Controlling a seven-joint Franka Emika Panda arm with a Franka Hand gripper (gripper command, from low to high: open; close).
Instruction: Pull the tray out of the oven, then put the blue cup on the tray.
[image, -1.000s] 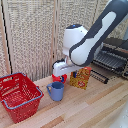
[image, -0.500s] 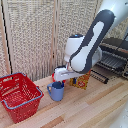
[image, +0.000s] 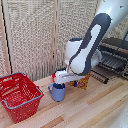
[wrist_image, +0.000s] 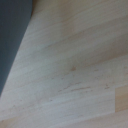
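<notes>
- The small light-blue mug with a side handle stands upright on the pale wooden table top, between the red basket and the oven.
- The robot's gripper is right on top of the mug. The gripper is wide open and does not have hold of the mug.
- The big white and dark grey robot arm reaches down to it from the exterior view's upper right.
- An orange and yellow box-like thing sits just behind the mug, half hidden by the arm.
- The red plastic basket with holes in its sides sits on the table at the exterior view's left, near the mug but not touching it.
- The silver and black toaster oven is at the exterior view's right, with its door down.
- The dark wire rack of thin bars sticks out of the front of the oven.
- The wrist view shows only blurry pale wood and a dark shape along one edge.
</notes>
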